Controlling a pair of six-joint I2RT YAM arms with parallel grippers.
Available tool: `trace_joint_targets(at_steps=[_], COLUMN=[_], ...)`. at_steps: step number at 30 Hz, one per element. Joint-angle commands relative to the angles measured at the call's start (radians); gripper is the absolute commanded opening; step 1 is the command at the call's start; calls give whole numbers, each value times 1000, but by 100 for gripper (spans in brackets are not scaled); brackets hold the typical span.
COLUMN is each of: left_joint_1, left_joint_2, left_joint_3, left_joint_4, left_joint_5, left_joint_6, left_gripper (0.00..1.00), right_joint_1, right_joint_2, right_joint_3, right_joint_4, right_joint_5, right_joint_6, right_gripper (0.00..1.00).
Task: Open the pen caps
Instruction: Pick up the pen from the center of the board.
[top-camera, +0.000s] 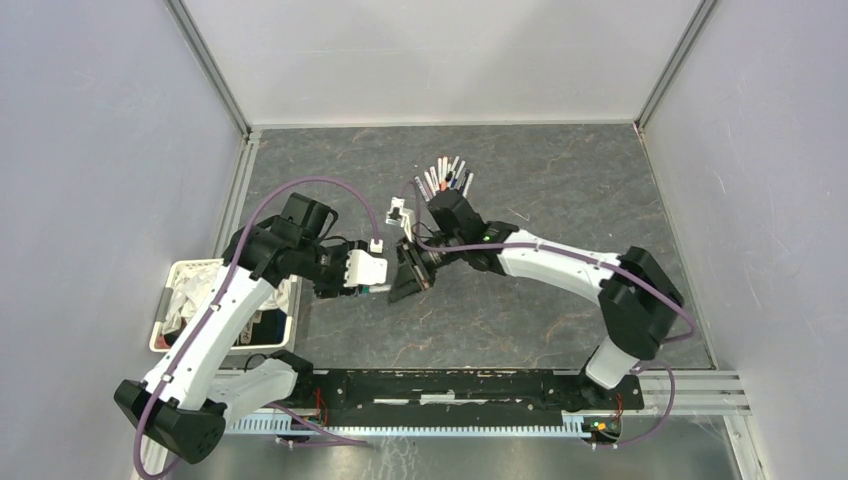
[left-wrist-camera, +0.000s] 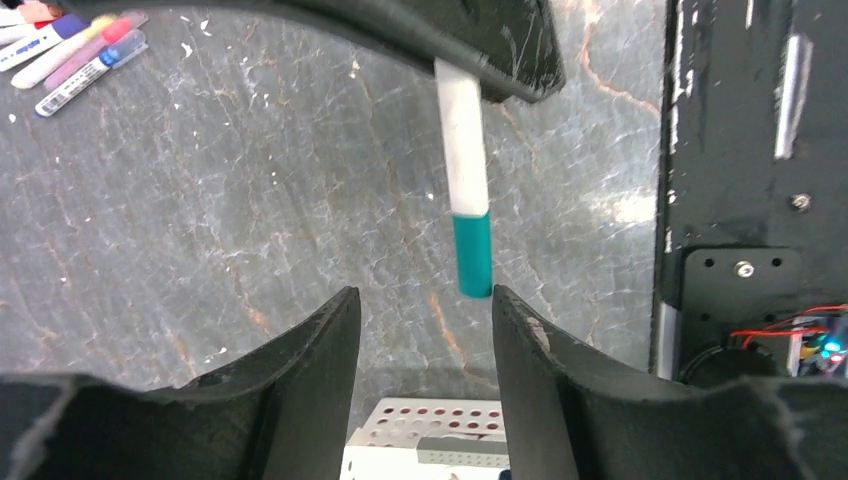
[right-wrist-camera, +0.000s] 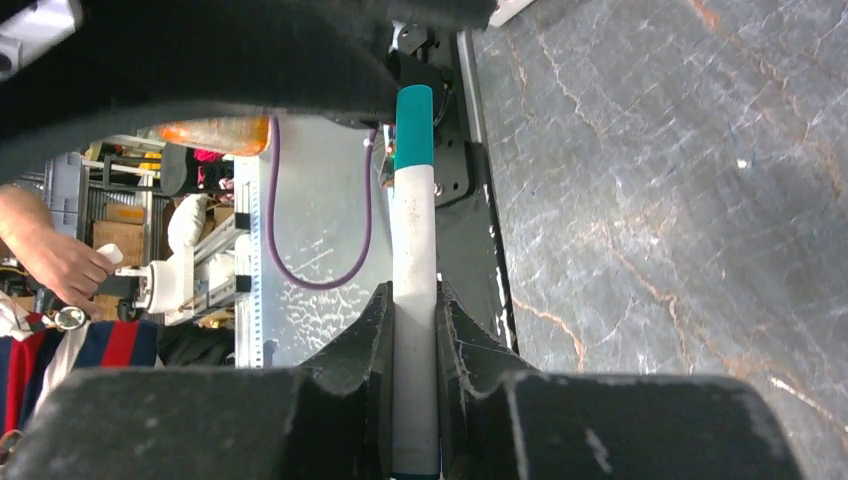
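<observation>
Your right arm reaches in from the right across the table (top-camera: 560, 310), its wrist bent back toward the near edge. Your left arm comes in from the left with its wrist turned to the right, so the two grippers meet nose to nose at mid-table. Your right gripper (right-wrist-camera: 413, 305) is clenched on a pen (right-wrist-camera: 415, 250), fingers pressed against the white barrel on both sides. The pen sticks out past the fingertips with its teal cap (left-wrist-camera: 472, 255) on the far end, seated on the barrel. Your left gripper (left-wrist-camera: 425, 320) is partly open and holds nothing. The cap's tip sits just at the mouth of the gap, close beside one finger (left-wrist-camera: 530, 350), and you cannot tell whether they touch. The other pens (top-camera: 445, 178) lie fanned in a bunch on the table beyond the grippers, well apart from the held one
</observation>
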Motion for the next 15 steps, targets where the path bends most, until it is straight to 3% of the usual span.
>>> trace_joint_targets(at_steps=[1, 12, 15], left_joint_1=[-4, -6, -6], left_joint_2=[15, 50, 52], left_joint_3=[54, 104, 98], left_joint_4=[-27, -109, -107], left_joint_5=[117, 282, 266], left_joint_6=[-101, -163, -155], left_gripper=[56, 53, 46], right_joint_1=[-16, -16, -17], right_joint_2=[-158, -200, -198], right_joint_3=[-131, -220, -222], right_joint_4=[210, 422, 443], right_joint_5=[-36, -36, -29], right_joint_6=[15, 138, 149], right_gripper=[0, 0, 0])
